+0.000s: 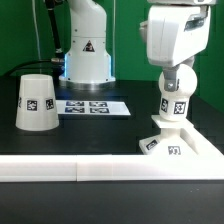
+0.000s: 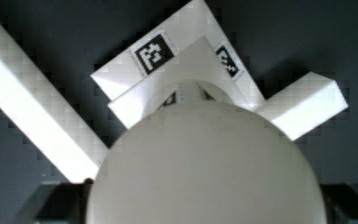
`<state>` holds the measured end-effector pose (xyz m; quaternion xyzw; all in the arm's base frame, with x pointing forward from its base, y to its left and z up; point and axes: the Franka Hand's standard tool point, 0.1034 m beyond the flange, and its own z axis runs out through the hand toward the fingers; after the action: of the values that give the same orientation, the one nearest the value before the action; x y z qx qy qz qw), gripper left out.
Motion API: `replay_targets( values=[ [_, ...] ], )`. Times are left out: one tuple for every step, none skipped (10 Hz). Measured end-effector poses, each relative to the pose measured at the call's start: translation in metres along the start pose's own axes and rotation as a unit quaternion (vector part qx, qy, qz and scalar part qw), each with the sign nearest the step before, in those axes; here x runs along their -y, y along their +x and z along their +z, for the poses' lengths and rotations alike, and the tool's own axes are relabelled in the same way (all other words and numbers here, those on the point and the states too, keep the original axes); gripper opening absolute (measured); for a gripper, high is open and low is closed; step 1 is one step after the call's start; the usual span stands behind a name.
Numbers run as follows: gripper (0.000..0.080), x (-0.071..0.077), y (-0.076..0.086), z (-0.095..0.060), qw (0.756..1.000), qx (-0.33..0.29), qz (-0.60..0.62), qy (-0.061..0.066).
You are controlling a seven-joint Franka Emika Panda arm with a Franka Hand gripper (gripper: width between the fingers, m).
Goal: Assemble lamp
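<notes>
The ball-shaped bulb (image 1: 172, 106), white with square tags, stands upright in my gripper (image 1: 175, 88) at the exterior view's right. Its lower end meets the top of the low angular base (image 1: 160, 143); I cannot tell if it is seated. The gripper is shut on the bulb. In the wrist view the bulb (image 2: 202, 160) fills the middle, my gripper (image 2: 197, 205) holds it from both sides, and the tagged base (image 2: 172, 62) shows beyond it. The cone shade (image 1: 35, 100) stands alone at the exterior view's left.
The marker board (image 1: 92, 107) lies flat between the shade and the base. A white rail (image 1: 100, 168) runs along the table's front and turns up past the base at the right (image 1: 205, 140). The robot's pedestal (image 1: 88, 55) stands at the back.
</notes>
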<state>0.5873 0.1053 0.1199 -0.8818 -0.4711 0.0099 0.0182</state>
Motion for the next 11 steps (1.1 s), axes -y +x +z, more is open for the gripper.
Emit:
replay_targets(
  values=[
    [0.0577,-0.0001,-0.0002,0.0000,1.000,0.000,0.008,0.000],
    [0.0577,-0.0009,-0.0012,0.0001,1.000,0.000,0.012,0.001],
    [0.0577,-0.0034,-0.0042,0.0001,0.999,-0.005,0.053,0.005],
    [0.0577,-0.0041,-0.0049,0.0001,0.991,-0.009,0.137,0.007],
    [0.0577,-0.0042,-0.0051,0.0001,0.983,-0.010,0.183,0.008],
    [0.0577,-0.0047,-0.0052,0.0002,0.976,-0.011,0.217,0.008],
    [0.0577,-0.0053,-0.0045,0.0003,0.966,-0.014,0.257,0.006],
    [0.0579,-0.0059,-0.0038,0.0003,0.953,-0.020,0.303,0.004],
    [0.0579,-0.0054,-0.0033,0.0004,0.933,-0.023,0.358,0.008],
    [0.0579,-0.0053,-0.0031,0.0004,0.927,-0.023,0.375,0.008],
    [0.0579,-0.0050,-0.0028,0.0005,0.909,-0.023,0.417,0.010]
  ],
)
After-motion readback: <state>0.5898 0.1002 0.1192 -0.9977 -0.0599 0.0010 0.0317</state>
